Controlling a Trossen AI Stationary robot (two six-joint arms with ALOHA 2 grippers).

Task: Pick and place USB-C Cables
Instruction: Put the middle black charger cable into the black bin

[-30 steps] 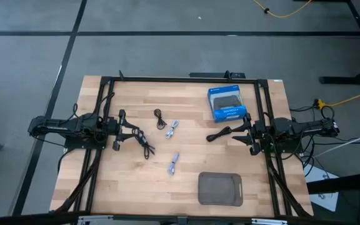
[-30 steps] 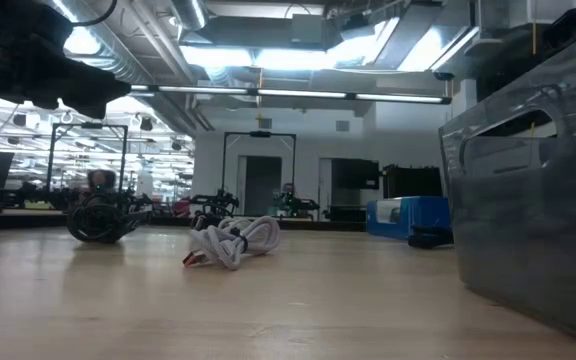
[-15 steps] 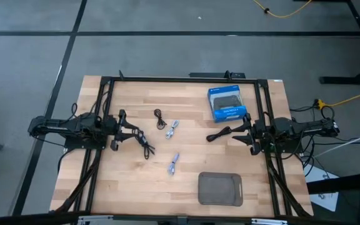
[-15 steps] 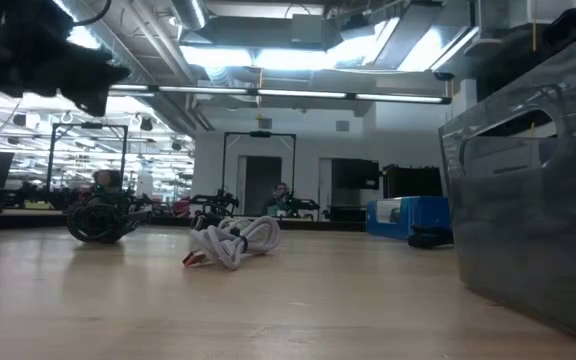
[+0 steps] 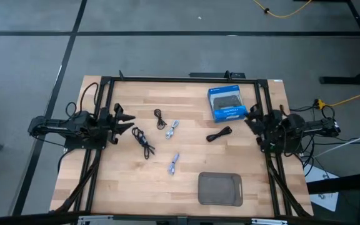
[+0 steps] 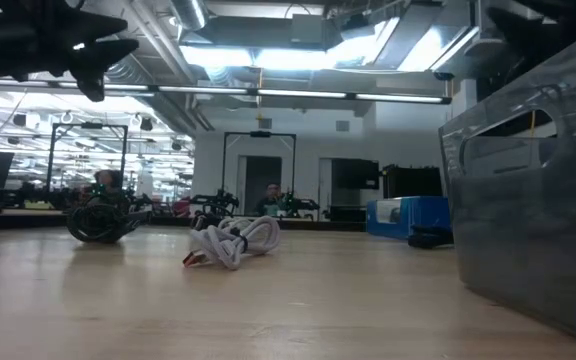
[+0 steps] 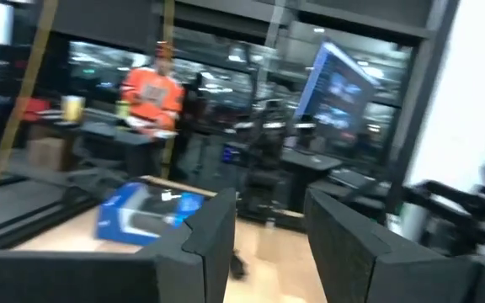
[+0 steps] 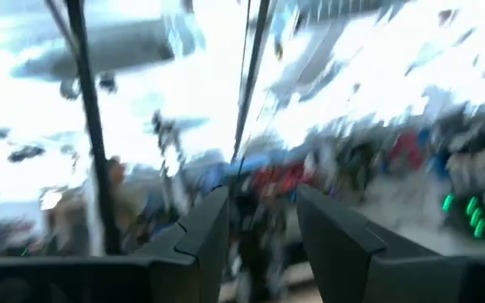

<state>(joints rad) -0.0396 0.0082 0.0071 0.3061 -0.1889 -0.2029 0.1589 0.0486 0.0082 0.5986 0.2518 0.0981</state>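
Observation:
Several small cable bundles lie flat on the wooden table in the high view: a black one [image 5: 160,116], a white one [image 5: 172,129], a longer black one [image 5: 144,142], a white one [image 5: 174,164] and a black one [image 5: 219,134]. The low view shows the near white bundle [image 6: 233,240] and a black coil [image 6: 98,220]. My left gripper [image 5: 124,119] is open, just left of the longer black bundle and raised above the table. My right gripper [image 5: 253,117] is open, right of the black bundle near the blue box. Both wrist views show empty open fingers [image 7: 213,236] [image 8: 209,231].
A blue box [image 5: 227,104] lies flat near the far right of the table, also visible as a blue box [image 7: 146,212] in the left wrist view. A grey container [image 5: 220,188] stands at the near right, looming large in the low view [image 6: 538,170]. A black frame borders the table.
Both grippers have tipped upward and risen higher above the table, with only a small shift sideways. The right wrist view is blurred with motion. The cables have stayed where they were.

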